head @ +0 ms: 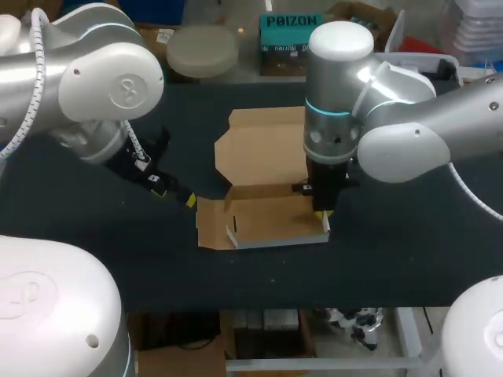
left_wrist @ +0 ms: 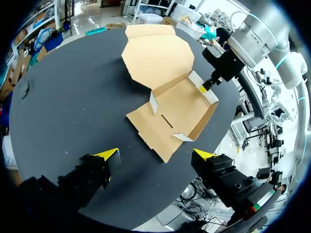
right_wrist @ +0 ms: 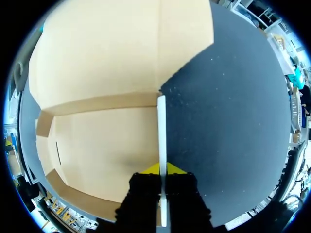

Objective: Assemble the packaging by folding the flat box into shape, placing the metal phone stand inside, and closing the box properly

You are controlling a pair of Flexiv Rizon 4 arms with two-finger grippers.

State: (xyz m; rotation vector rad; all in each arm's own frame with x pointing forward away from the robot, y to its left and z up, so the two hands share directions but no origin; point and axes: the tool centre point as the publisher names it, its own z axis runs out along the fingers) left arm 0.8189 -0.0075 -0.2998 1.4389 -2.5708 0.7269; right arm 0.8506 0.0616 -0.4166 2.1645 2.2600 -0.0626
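A brown cardboard box (head: pixel 263 196) lies half folded in the middle of the black table, its lid flap (head: pixel 263 145) flat toward the back and its tray walls partly raised. My right gripper (head: pixel 323 214) is shut on the tray's right side wall (right_wrist: pixel 161 126), one finger on each side of the thin wall. In the left wrist view this same gripper (left_wrist: pixel 206 87) pinches the far wall of the box (left_wrist: pixel 175 107). My left gripper (left_wrist: pixel 155 154) hangs open just off the box's left flap, also seen from the head view (head: pixel 177 192). No phone stand shows in any view.
The black table top (head: pixel 409 251) stretches to both sides of the box. Its front edge (head: pixel 314 302) runs a short way in front of the tray.
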